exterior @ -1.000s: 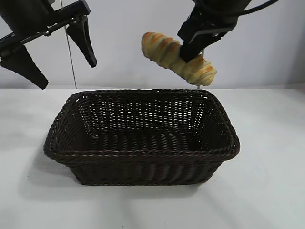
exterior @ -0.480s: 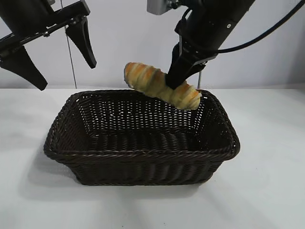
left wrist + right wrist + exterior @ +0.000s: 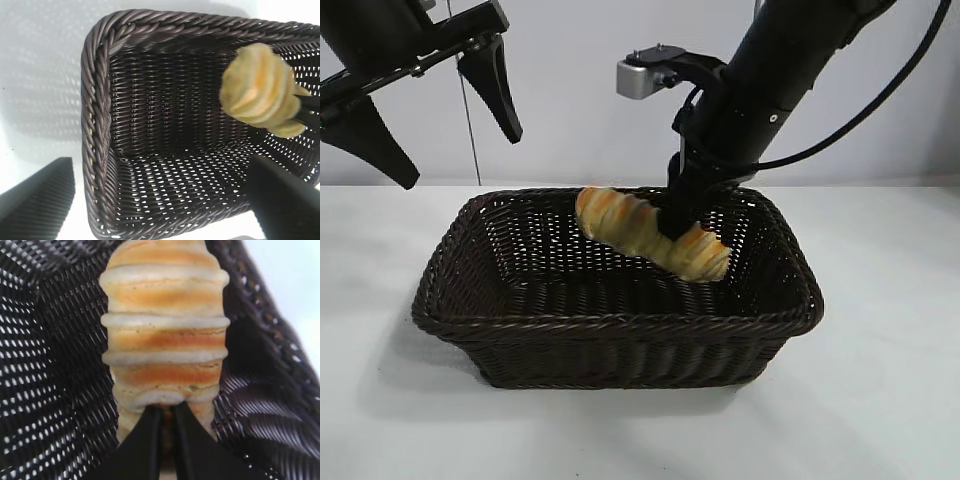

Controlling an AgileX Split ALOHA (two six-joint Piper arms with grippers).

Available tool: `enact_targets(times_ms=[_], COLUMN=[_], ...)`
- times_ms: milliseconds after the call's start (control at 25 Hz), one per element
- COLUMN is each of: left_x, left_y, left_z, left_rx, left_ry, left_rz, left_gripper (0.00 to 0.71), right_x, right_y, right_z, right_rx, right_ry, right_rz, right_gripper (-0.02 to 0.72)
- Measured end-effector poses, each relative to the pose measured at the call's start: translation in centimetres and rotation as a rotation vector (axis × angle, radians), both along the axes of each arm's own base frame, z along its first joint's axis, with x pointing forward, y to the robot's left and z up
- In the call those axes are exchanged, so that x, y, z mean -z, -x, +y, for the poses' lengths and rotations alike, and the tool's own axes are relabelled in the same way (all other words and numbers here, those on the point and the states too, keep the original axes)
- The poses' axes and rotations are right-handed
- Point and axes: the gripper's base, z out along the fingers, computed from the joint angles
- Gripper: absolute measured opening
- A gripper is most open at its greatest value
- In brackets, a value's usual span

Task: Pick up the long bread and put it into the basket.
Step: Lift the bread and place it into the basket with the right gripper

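The long bread (image 3: 642, 234), golden-yellow with orange-brown ridges, hangs tilted inside the dark brown wicker basket (image 3: 620, 322), above its floor and toward its far right side. My right gripper (image 3: 678, 222) is shut on the long bread near its middle. In the right wrist view the black fingers (image 3: 145, 440) pinch the loaf (image 3: 165, 325) over the basket's weave (image 3: 45, 365). The left wrist view shows the bread end-on (image 3: 260, 90) inside the basket (image 3: 100, 115). My left gripper (image 3: 430, 130) is open and empty, high above the basket's left end.
The basket stands on a white table (image 3: 880, 370) in front of a pale wall. The right arm and its cable reach down from the upper right.
My right gripper has moved down and a little left with the long bread, from above the basket's far rim to inside the basket. The left arm has not moved.
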Motion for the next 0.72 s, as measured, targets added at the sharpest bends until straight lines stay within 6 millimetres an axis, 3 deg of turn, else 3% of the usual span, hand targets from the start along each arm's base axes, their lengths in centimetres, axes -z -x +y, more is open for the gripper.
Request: enact_targets(times_ms=[120,240,320,440,480,560,720], left_x=[0.0,0.0,0.0,0.0,0.0,0.0,0.0], left_y=[-0.1,-0.1,-0.1,-0.1,-0.1,-0.1,-0.1], left_z=[0.0,0.0,0.0,0.0,0.0,0.0,0.0], left_rx=[-0.002,-0.004,-0.005,-0.005,-0.005,-0.005,-0.006], left_ry=[0.001,0.002,0.002,0.002,0.002,0.002,0.002], left_rz=[-0.005,-0.010,-0.012,-0.012,-0.012,-0.012,-0.013], left_gripper=[0.669,0.669,0.669,0.669,0.669,0.669,0.669], right_x=[0.0,0.0,0.0,0.0,0.0,-0.2,-2.1], right_y=[-0.1,-0.1,-0.2,-0.2,-0.2,-0.1,0.2], right_z=[0.0,0.0,0.0,0.0,0.1,0.1,0.0], right_rx=[0.003,0.010,0.018,0.023,0.024,0.035,0.089], right_ry=[-0.002,-0.005,-0.007,-0.010,-0.012,-0.022,-0.059], right_rz=[-0.008,-0.010,-0.011,-0.011,-0.010,-0.008,-0.023], right_gripper=[0.044,0.098,0.218,0.476,0.531,0.596,0.625])
